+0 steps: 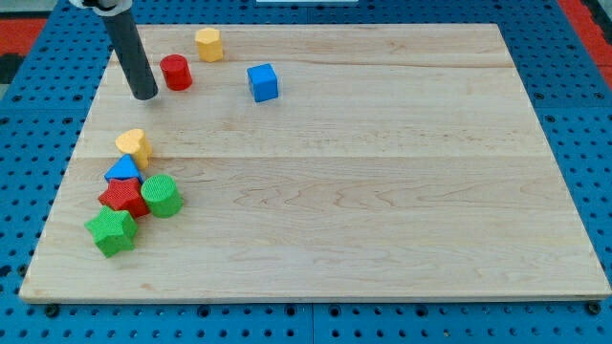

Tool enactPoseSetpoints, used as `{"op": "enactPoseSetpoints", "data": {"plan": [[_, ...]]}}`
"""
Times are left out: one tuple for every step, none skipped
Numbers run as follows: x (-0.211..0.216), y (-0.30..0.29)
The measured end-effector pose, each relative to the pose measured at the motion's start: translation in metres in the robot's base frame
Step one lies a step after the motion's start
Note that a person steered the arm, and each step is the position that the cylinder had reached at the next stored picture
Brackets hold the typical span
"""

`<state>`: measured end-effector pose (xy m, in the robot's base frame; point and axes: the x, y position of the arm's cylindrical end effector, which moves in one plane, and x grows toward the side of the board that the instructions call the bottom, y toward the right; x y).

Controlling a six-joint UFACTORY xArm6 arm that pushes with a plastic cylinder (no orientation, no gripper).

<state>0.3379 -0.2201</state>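
Note:
My tip [145, 96] rests on the wooden board [382, 191] near the view's top left. The red cylinder [176, 73] stands just to its right, a small gap apart. Further right and higher is the yellow hexagonal block [208, 44], and right of that the blue cube [262, 82]. Below the tip lies a cluster at the view's left: a yellow heart-shaped block [134, 144], a blue triangular block [122, 170], a red block [123, 197], a green cylinder [162, 195] and a green star-shaped block [111, 232].
The board lies on a blue perforated surface [29, 143]. The rod's dark shaft [129, 48] rises toward the view's top left corner.

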Motion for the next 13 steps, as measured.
{"op": "enactPoseSetpoints", "data": {"plan": [[0.001, -0.014], [0.008, 0.015], [0.022, 0.075], [0.023, 0.145], [0.023, 0.210], [-0.008, 0.250], [-0.039, 0.217], [-0.050, 0.174], [-0.044, 0.132], [-0.034, 0.105], [-0.020, 0.090], [-0.006, 0.078], [0.008, 0.066]]}}
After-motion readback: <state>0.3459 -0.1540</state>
